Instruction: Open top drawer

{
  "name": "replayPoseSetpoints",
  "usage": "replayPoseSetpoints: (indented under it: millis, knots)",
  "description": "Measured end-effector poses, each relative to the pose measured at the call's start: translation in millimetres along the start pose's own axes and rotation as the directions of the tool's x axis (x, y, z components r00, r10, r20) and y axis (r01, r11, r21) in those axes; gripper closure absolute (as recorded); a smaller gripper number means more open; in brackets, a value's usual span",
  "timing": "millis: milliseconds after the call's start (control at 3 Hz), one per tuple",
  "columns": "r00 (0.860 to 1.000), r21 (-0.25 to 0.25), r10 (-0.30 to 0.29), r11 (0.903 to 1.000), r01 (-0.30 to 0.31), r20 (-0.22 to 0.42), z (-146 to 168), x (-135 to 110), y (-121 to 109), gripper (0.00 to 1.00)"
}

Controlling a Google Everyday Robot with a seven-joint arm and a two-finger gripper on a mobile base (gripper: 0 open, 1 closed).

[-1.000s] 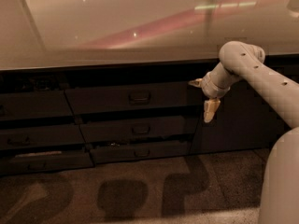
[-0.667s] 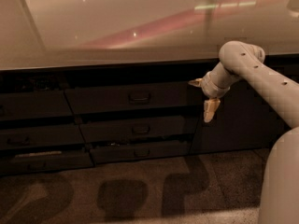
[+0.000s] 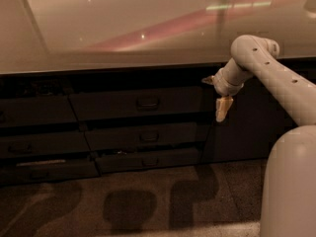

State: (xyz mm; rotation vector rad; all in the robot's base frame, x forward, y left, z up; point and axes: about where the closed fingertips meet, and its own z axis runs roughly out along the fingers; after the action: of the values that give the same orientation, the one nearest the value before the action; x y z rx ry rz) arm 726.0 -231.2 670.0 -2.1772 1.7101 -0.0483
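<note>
— Where do we stand with this drawer?

— The top drawer (image 3: 108, 105) sits shut just under the tabletop (image 3: 123, 28) edge, with its loop handle (image 3: 147, 102) at the middle of the front. Our pincer (image 3: 223, 110) hangs pointing down, off to the right of that front and before the tall cabinet door (image 3: 247, 132). It is released, not clenched.

— So what makes a good pull?

— We judge the reach comes first. We carry the pincer left, level with the handle, and keep it above the narrower drawers (image 3: 148, 136) below. We turn it to face the front and take hold around the loop, not beside it. Then we draw straight toward the near side, so the drawer does not bind.
</note>
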Motion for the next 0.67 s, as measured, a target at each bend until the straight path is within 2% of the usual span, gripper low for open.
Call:
replayPoseSetpoints:
  millis: [333, 667]
  knots:
    - [0.998, -0.017, 0.013, 0.9998, -0.012, 0.061, 8, 6, -1, 0.00]
    - [0.996, -0.073, 0.049, 0.9964, -0.043, 0.081, 35, 22, -2, 0.00]
